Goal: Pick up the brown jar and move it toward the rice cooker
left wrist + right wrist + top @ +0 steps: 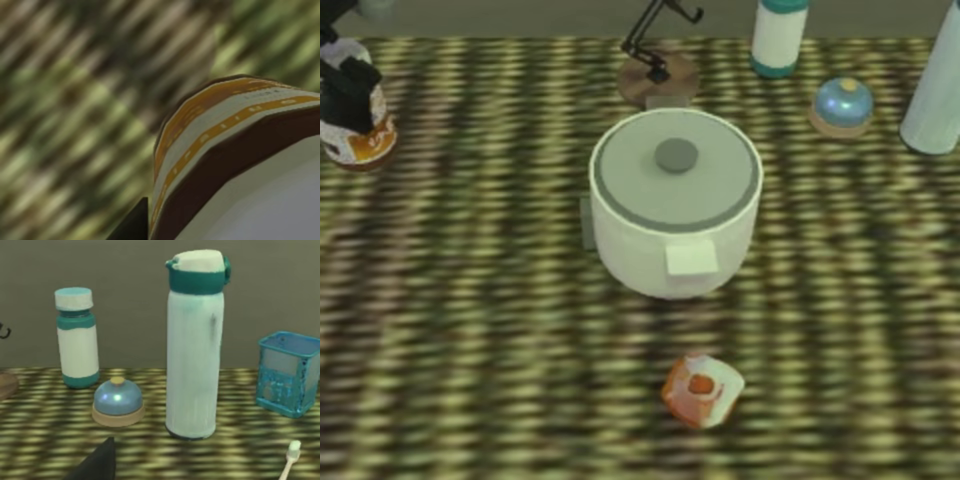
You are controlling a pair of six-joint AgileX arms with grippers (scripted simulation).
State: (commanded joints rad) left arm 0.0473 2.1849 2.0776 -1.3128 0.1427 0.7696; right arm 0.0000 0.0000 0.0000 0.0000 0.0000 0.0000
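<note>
My left gripper (350, 85) covers the jar (360, 140), finger state unclear; it looks rigid, light, best gripped mid-body.

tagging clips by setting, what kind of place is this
Likely a rendered kitchen-style tabletop with a woven cloth: a rice cooker, a tall flask and a toothbrush suggest household clutter.

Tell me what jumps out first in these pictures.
The big off-white rice cooker dominates the table's middle, with an orange-and-white packet in front of it. At the far left edge, the left gripper sits over the brown jar. A tall teal-capped flask fills the right wrist view.
</note>
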